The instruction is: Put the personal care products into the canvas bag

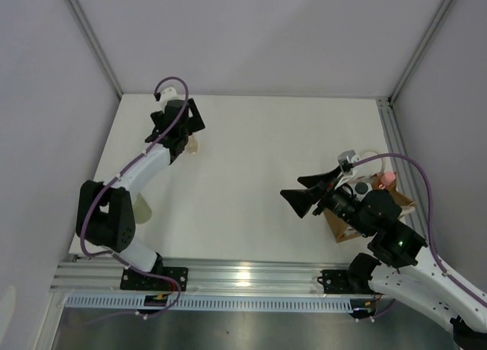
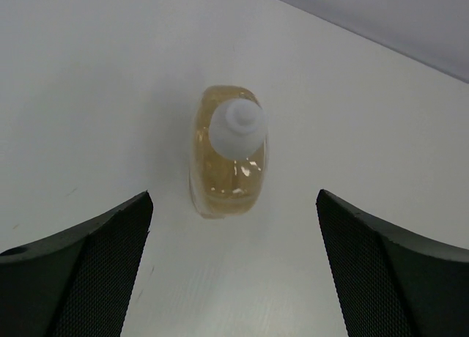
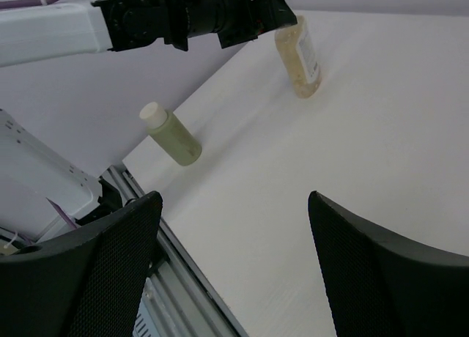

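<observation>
Though the canvas bag (image 1: 340, 230) seems to hold 2 already, amber bottle (image 2: 229, 168) & pale-green bottle (image 3: 174, 138) sit on the surface; left end effector (image 2: 233, 220) spread above amber, not touching; right end effector (image 3: 234, 209) spread, empty.

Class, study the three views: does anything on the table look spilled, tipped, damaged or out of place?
Nothing stands out. The amber bottle stands upright with its cap on, the pale-green bottle also stands capped, and no liquid shows on the table. The canvas bag is mostly hidden under the right arm.
</observation>
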